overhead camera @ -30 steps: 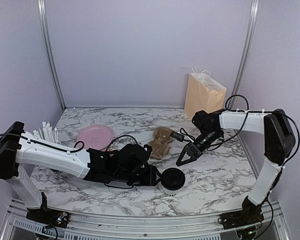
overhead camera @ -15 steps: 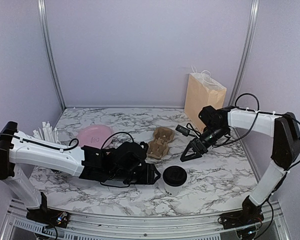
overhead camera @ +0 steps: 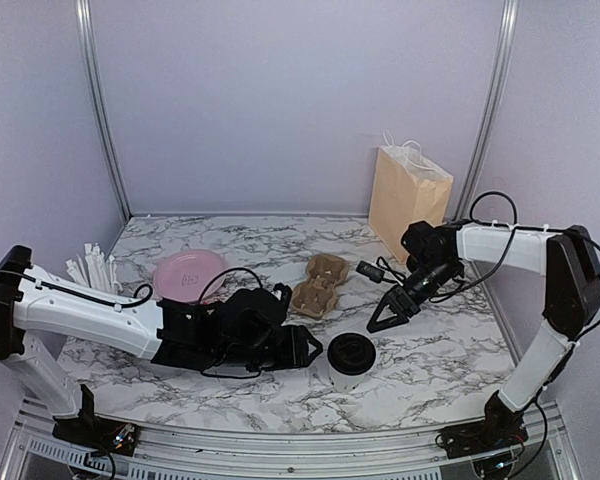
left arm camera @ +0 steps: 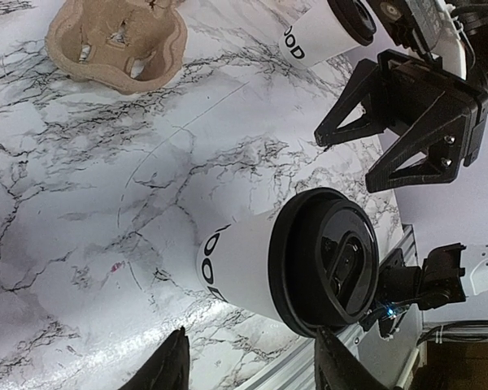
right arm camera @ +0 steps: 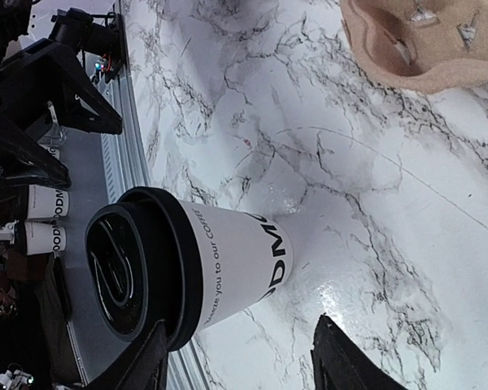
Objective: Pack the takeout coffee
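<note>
Left pincer [overhead camera: 312, 348] is seen low over the worktop [overhead camera: 450, 350], its jaws apart and nothing clamped between them. The cup [overhead camera: 350, 362] is found upright just beyond its tips, white with a black lid [overhead camera: 350, 351], and no contact with the fingers can be made out. In the left wrist view the cup is framed between the two fingertips [left arm camera: 172, 367] but lies ahead of them.

The right pincer [overhead camera: 382, 324] is held above the marble, behind and to the right of the cup, near it but apart. Its jaws are also spread and empty, and they are pointed down toward the cup.

The cup is placed close to the near edge of the worktop, where the metal rail [overhead camera: 280, 440] runs. Bare marble is left on its right, out to the right wall, and a strip is left between it and the tray [overhead camera: 318, 283] behind.

The tray is lying mid-worktop, apart from both pincers. A pink plate [overhead camera: 188, 272] is set to its left, partly hidden by the left arm. White straws [overhead camera: 92, 265] are gathered at the far left edge. A paper bag [overhead camera: 408, 190] is stood at the back right, against the wall.
</note>
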Robot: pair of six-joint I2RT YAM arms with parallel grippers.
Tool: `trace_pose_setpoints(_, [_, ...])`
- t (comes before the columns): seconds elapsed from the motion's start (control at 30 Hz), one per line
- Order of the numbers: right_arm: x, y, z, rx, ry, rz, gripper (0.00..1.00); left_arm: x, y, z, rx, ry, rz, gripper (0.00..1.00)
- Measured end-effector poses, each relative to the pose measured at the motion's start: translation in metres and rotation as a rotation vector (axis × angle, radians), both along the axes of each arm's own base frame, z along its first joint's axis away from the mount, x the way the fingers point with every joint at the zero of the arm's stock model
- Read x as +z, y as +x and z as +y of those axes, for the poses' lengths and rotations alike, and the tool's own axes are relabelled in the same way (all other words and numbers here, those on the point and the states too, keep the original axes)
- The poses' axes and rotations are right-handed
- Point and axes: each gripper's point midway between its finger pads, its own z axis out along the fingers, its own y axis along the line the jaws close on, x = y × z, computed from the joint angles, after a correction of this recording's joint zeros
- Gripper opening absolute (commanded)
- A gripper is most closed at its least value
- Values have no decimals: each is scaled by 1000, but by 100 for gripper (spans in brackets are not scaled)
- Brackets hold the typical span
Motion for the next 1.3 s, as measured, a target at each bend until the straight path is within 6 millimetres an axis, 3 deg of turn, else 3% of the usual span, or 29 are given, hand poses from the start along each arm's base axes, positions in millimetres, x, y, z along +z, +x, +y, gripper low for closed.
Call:
trace_pose_setpoints(0.3, [-1, -14, -5, 33, 6, -4, 68, 2, 21, -1, 47, -50, -19, 49])
trace_pose_setpoints(0.5, [5, -23, -6, 90, 42, -23, 72, -17, 32, -9, 31, -33, -5, 49])
trace_pose_setpoints(0.77, [0, -36, -6, 145, 58, -35, 72, -29, 26, -22, -23, -26, 30, 49])
trace_pose_setpoints(0.93, [-6, -45, -1, 183, 52, -39, 69, -29, 26, -23, -26, -30, 34, 51])
trace_pose_setpoints(1.3, [-4, -45, 4, 187, 67, -47, 64, -19, 15, -26, -51, -56, 36, 51])
